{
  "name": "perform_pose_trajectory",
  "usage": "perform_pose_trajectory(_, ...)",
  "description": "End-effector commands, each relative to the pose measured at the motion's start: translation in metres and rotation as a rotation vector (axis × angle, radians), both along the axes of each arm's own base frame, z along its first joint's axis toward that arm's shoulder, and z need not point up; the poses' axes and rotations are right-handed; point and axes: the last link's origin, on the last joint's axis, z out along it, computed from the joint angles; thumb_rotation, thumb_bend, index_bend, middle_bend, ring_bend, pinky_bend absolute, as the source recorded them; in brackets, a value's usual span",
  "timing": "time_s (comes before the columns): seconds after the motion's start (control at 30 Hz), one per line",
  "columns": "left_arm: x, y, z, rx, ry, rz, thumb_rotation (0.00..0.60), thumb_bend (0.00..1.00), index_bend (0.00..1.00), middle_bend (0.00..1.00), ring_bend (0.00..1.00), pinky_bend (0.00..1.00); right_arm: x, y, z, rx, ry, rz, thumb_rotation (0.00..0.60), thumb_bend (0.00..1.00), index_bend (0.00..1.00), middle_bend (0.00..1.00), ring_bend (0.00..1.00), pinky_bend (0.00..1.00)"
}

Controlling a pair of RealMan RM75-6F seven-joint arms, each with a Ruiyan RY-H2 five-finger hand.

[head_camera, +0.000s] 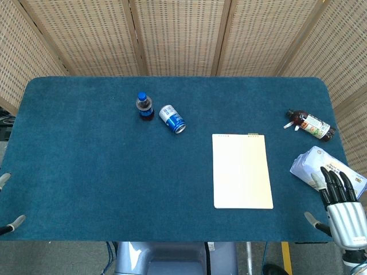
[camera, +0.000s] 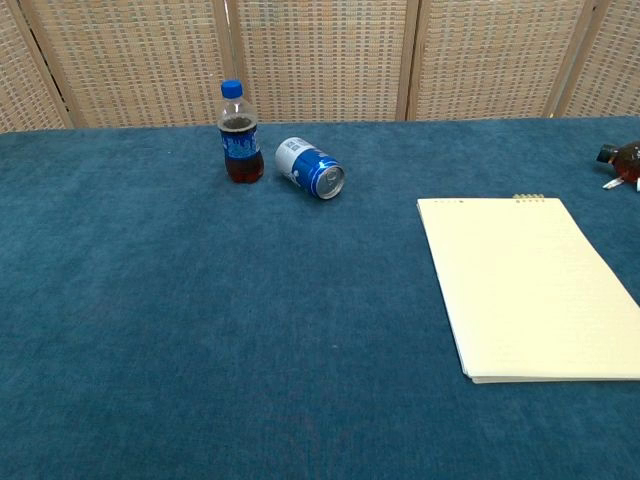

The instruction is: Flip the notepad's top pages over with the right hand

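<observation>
A pale yellow notepad (head_camera: pixel 241 171) lies flat and closed on the blue table right of centre, with its binding at the far edge. The chest view shows the notepad (camera: pixel 530 285) at the right. My right hand (head_camera: pixel 341 206) hovers at the table's near right corner, to the right of the pad and apart from it. Its fingers are stretched forward, the thumb is spread, and it holds nothing. Its fingertips overlap a white packet (head_camera: pixel 321 165); whether they touch it I cannot tell. Only two spread fingertips of my left hand (head_camera: pixel 12 223) show at the near left edge.
A small cola bottle (head_camera: pixel 144 106) (camera: pixel 240 135) stands at the back left of centre, with a blue can (head_camera: pixel 172 119) (camera: pixel 311 167) lying beside it. A brown bottle (head_camera: pixel 311 125) (camera: pixel 622 157) lies at the far right. A wicker screen (head_camera: pixel 183 34) closes off the back.
</observation>
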Motion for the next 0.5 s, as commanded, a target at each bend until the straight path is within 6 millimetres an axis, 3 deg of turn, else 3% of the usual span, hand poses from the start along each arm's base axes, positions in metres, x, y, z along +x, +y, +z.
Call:
perform_pose_trajectory(0.03,0.0,0.0,0.001,0.0,-0.002,0.002,0.6,0.0,0.0,0.0,0.0,0.0,0.0,0.0,-0.002,0.005,0.007,0.001,0.6,0.0,0.0,0.0,0.0,0.0)
perform_pose_trajectory(0.37,0.001,-0.003,0.001,0.007,-0.009,-0.011,0.6,0.0,0.0,0.0,0.0,0.0,0.001,-0.009,-0.029,0.122,0.057,0.04,0.6,0.0,0.0,0.0,0.0,0.0)
perform_pose_trajectory(0.43,0.001,-0.001,0.001,0.004,-0.01,-0.006,0.6,0.0,0.0,0.0,0.0,0.0,0.001,-0.018,-0.041,0.166,0.074,0.089,0.6,0.06,0.0,0.0,0.0,0.0)
perform_pose_trajectory(0.5,0.001,0.0,0.001,0.006,-0.009,-0.002,0.6,0.0,0.0,0.0,0.0,0.0,0.002,-0.026,-0.051,0.2,0.077,0.135,0.6,0.22,0.0,0.0,0.0,0.0)
